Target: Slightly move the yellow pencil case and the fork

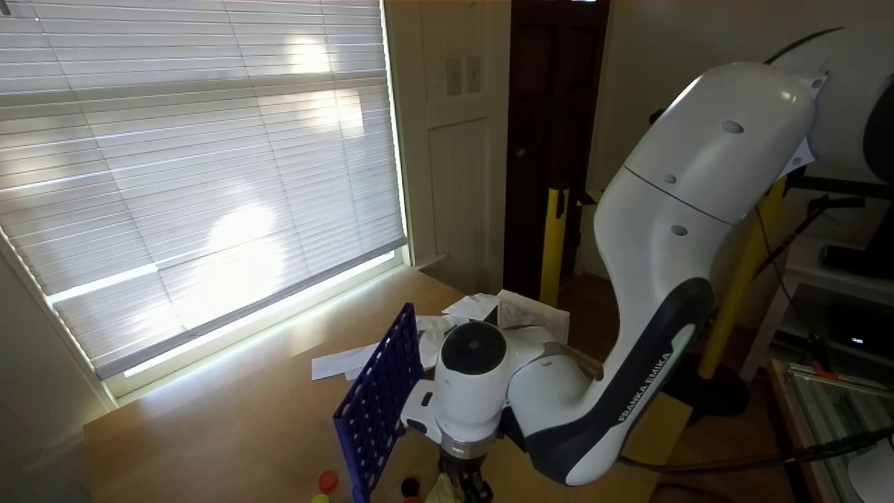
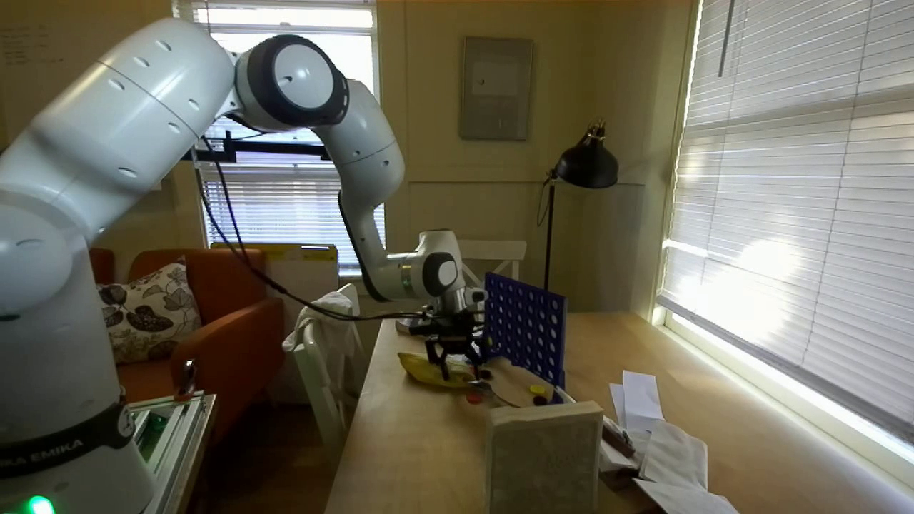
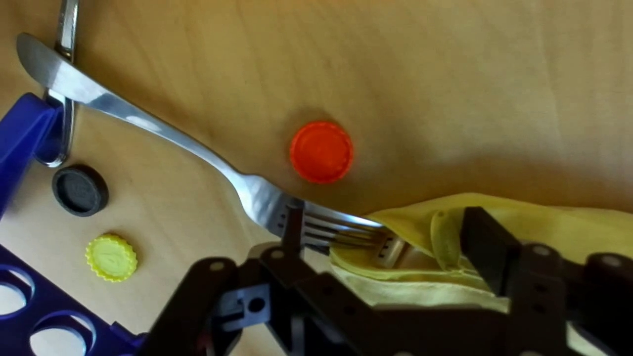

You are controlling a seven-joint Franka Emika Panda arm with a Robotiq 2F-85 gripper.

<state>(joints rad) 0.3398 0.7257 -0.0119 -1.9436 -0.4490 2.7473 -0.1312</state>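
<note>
The yellow pencil case (image 3: 534, 225) lies on the wooden table (image 3: 445, 89), at the lower right of the wrist view, its mouth gaping toward the fork (image 3: 168, 133). The fork's tines overlap the lip of that mouth; whether they touch the cloth cannot be told. Inside the mouth a small pale piece (image 3: 389, 251) with dark marks shows. The fork's handle slants away from the case, and its end crosses over a second metal utensil (image 3: 68, 27).

Over both hangs the gripper (image 3: 385, 227), its fingers (image 3: 487, 247) spread wide, one in front of the base of the tines, the other in front of the pencil case.

A red disc (image 3: 321, 152) lies just beside the fork; a black disc (image 3: 80, 190) and a yellow disc (image 3: 111, 257) lie across from it, near the blue rack (image 2: 525, 325). In both exterior views the rack stands upright just beside the wrist of the white arm (image 2: 368, 143). In an exterior view the white box (image 2: 544, 457) stands well apart from the case, with loose papers (image 2: 675, 457) near it, and a black lamp (image 2: 587, 163) rises beyond the rack.
</note>
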